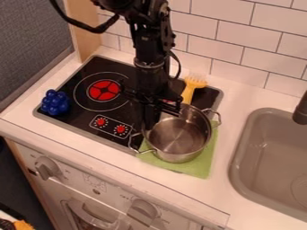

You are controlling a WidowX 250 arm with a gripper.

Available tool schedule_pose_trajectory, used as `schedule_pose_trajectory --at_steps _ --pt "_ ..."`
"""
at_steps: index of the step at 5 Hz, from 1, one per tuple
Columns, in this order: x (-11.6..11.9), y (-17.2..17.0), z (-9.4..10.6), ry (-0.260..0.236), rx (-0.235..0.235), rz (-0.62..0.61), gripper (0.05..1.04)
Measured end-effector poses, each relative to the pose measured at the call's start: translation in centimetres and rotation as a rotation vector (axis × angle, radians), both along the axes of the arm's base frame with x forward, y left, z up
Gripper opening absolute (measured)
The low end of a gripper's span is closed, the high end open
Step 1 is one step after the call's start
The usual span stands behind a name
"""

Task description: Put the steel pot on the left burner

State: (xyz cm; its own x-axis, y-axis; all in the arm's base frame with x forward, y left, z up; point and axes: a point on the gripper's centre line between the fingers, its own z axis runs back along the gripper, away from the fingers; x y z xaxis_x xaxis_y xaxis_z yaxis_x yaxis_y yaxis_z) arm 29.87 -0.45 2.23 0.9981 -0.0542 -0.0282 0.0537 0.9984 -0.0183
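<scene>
"Where's the steel pot (178, 138) on your feed?"

"I have it upright on the green cloth (203, 157), at the right side of the black stovetop (71, 89). One looped handle points toward the front left, the other toward the back right."

"So it isn't on the left burner (104, 90)?"

"No, I see that burner off to the pot's left, with its red centre and thin white ring uncovered."

"And your gripper (152, 117)?"

"It hangs down at the pot's back left side, right by the rim. I can't tell from here whether it's open, closed or gripping the rim; the black parts merge against the stovetop."

"What else is around it?"

"Behind the pot I've got a yellow fork (195, 83), tines toward the tiled wall (231, 40). The blue bunch of grapes (55, 102) sits at the stovetop's left corner, and two red dials (120, 129) are on the front part, between the left burner and the front edge."

"And to the right?"

"The grey sink (241, 148), set into the white worktop (225, 195), with a dark tap (301, 111) at its back edge."
</scene>
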Motion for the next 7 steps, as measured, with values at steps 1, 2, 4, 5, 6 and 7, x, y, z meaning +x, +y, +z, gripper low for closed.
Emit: schedule_pose_trajectory --at_steps 1,2,4,5,6,7 --pt "0.0 -0.1 0.2 0.004 -0.044 0.003 0.083" --pt "0.9 0.5 2.3 -0.043 -0.054 0.004 0.068" --pt "2.8 6.7 5.3 -0.105 -0.052 0.132 0.065" --pt "3.8 11.0 4.4 -0.071 -0.021 0.240 0.065" --pt "5.1 13.7 3.4 -0.045 -0.003 0.299 0.065" --pt "5.7 15.9 2.7 -0.018 0.021 0.349 0.064"
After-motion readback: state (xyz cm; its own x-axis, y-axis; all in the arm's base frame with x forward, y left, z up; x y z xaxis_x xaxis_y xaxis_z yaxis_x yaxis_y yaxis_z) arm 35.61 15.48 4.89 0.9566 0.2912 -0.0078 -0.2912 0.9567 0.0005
